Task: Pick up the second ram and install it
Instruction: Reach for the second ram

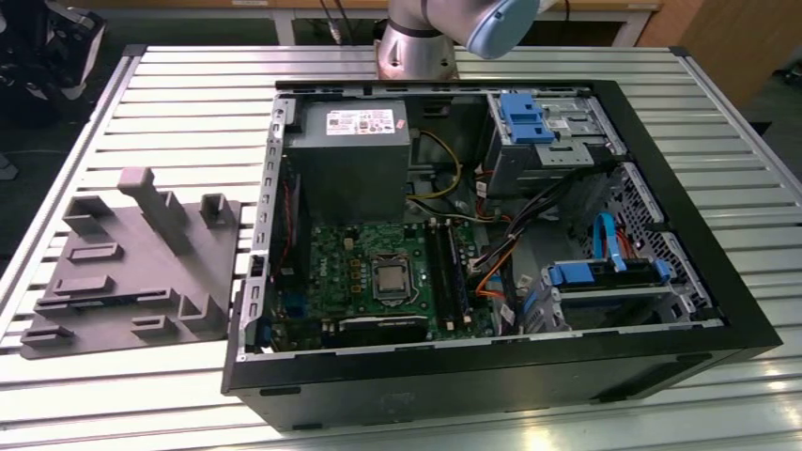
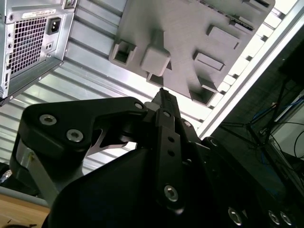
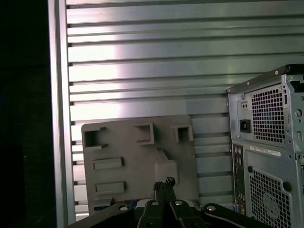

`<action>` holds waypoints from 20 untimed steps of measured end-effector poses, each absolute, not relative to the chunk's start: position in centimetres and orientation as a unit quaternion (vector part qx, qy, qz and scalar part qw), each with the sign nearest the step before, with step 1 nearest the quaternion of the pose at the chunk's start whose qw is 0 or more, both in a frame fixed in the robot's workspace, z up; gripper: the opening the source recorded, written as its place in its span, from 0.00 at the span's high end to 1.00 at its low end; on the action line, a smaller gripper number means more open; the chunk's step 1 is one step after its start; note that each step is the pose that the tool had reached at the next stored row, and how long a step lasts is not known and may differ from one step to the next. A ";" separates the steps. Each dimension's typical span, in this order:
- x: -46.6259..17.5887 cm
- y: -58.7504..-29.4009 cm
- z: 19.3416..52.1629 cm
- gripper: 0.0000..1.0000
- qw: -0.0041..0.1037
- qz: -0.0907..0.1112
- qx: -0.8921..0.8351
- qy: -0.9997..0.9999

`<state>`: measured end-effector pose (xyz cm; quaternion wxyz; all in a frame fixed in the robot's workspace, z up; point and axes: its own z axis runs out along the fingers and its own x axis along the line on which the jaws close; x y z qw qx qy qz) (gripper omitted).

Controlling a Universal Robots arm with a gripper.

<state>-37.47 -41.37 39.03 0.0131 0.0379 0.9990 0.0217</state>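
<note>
The gripper (image 3: 164, 182) is hanging nearest, its fingers pressing together with nothing showing between them. It is hovering above the tray (image 3: 128, 156), which is lying by the table (image 3: 142, 71) edge at the exterior view's left, beside the open case (image 1: 501, 376). Where the ram is sitting I cannot tell. By my judgement the pick-up is only beginning, and a grasp is calling for spread fingers first.

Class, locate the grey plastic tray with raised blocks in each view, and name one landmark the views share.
Exterior view: the grey tray lies on the slatted table, at the exterior view's left of the computer case.
Second wrist view: the grey tray lies beside the computer case's rear panel.
First wrist view: the grey tray lies beside the same rear panel.
Shared landmark: the computer case.
</note>
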 end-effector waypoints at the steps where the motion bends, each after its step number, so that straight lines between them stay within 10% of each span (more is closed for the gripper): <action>1: -37.5 -41.4 39.0 0.89 0.013 0.022 0.038 0.999; 20: -38.0 -41.7 39.0 0.89 0.013 0.022 0.038 0.999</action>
